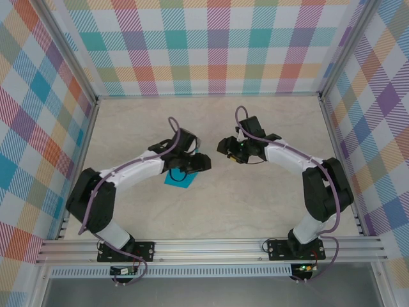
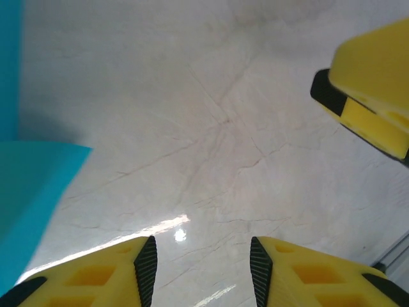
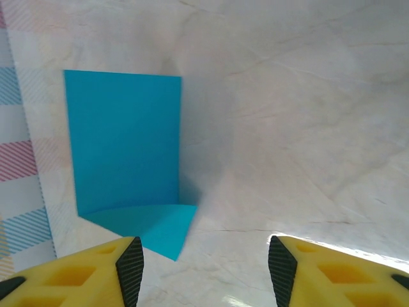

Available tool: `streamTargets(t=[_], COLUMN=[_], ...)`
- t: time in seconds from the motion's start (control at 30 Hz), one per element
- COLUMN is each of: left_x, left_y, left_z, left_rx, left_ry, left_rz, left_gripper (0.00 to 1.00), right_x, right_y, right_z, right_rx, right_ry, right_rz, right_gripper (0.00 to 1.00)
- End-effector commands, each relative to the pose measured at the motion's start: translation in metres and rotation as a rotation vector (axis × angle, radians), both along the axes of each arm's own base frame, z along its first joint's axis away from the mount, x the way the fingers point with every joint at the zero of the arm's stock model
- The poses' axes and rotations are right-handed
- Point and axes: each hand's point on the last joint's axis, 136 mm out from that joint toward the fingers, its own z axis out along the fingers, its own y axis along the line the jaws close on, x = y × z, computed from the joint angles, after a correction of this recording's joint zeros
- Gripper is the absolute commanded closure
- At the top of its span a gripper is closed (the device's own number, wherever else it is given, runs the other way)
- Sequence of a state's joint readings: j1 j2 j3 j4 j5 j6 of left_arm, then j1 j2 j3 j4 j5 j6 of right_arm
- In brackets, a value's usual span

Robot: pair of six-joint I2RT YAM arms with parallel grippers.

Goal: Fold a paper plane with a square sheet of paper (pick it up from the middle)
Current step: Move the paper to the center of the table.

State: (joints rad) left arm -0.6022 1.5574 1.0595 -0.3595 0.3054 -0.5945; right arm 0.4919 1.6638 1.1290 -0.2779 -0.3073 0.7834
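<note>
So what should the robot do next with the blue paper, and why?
Probably ease the right gripper forward toward the thin teal-blue square sheet of paper: one half stands upright, the other lies on the pale marbled table, and that gripper's open jaws face it, empty.

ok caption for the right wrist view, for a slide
Right gripper, jaws apart, faces a teal paper sheet creased so one part stands up off the table

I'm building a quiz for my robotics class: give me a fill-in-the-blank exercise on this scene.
In the top view, the square sheet of paper lies beside the ___ arm.
Part of it lies flat on the table; the rest stands ___.
The right gripper holds ___.
Missing: left; upright; nothing.
</note>
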Motion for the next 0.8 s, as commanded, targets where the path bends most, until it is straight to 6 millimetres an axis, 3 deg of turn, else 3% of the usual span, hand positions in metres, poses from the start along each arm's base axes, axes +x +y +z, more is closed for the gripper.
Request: streamTargets(t=[0.0,0.2,0.37,0.5,0.77], left_x=[-0.002,0.007,0.004,0.002,-0.001], left_y=[0.032,0.091,0.133,0.152,0.171], left_z=[0.007,0.011,-0.011,-0.026,-0.033], left_rx=[-0.019,0.033,0.132,0.163,0.219], left_ry=[0.010,-0.026,0.048,0.098,0.113], left_rz=[0.087,0.267,0.420,0.497,0.569], left_gripper=[0.57,0.54,0.48,0.38,0.19], right_x=[0.014,0.012,0.005,-0.007,-0.026], right_y=[0.025,0.057,0.066,0.077,0.105], right_z=[0.031,0.024,0.019,0.010,-0.011], right_rx=[0.042,-0.093,-0.329,-0.422,-0.467], right_ry=[-0.084,-0.087,-0.097,-0.071,0.029], right_rz=[0.033,0.115,0.103,0.102,0.105], right_gripper=[0.44,0.39,0.30,0.28,0.40])
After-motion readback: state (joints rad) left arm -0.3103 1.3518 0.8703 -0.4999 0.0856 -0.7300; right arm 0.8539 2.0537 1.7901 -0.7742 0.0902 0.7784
